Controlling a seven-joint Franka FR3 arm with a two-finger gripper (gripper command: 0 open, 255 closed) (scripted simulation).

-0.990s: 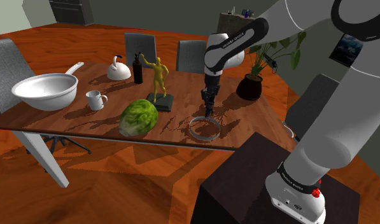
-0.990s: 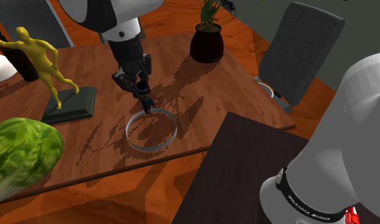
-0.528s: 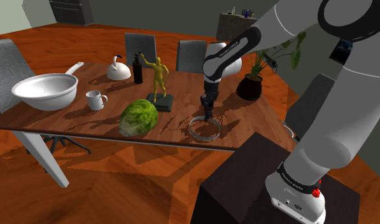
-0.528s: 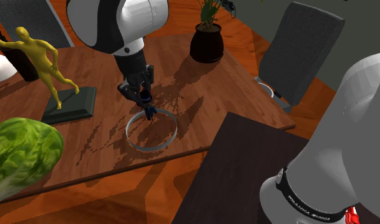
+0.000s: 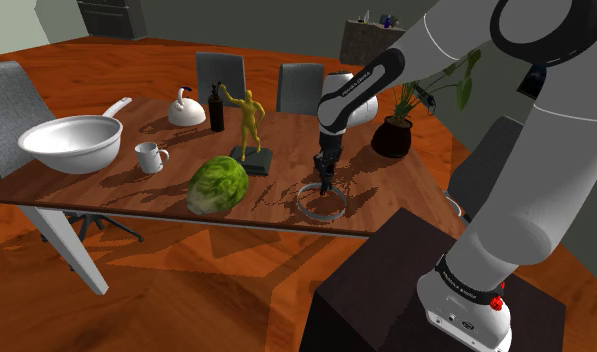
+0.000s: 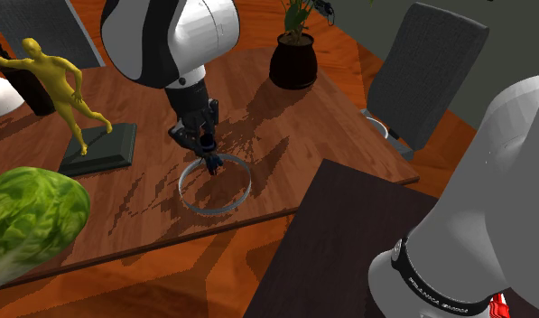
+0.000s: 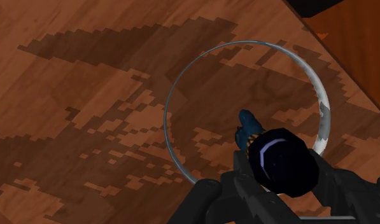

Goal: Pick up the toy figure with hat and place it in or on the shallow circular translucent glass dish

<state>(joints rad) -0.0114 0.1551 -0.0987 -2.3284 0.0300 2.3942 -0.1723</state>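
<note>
**Above the dish (image 6: pixel 213 210), toy figure (image 7: pixel 279 162) clasped**

Under the gripper (image 6: pixel 206 149) spreads the wooden table (image 6: pixel 258 95). Directly below its fingertips sits the dish, a shallow clear ring. Black fingers are closed on the toy figure; its dark round hat and blue body hang between them, over the dish's inside and close to its rim.

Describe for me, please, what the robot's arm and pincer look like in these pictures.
The arm is made of smooth, rounded white links joined by dark grey joints. A black band with white lettering rings it near the base, beside a small red mark. The pincer is all black, with two short, blocky fingers.
</note>
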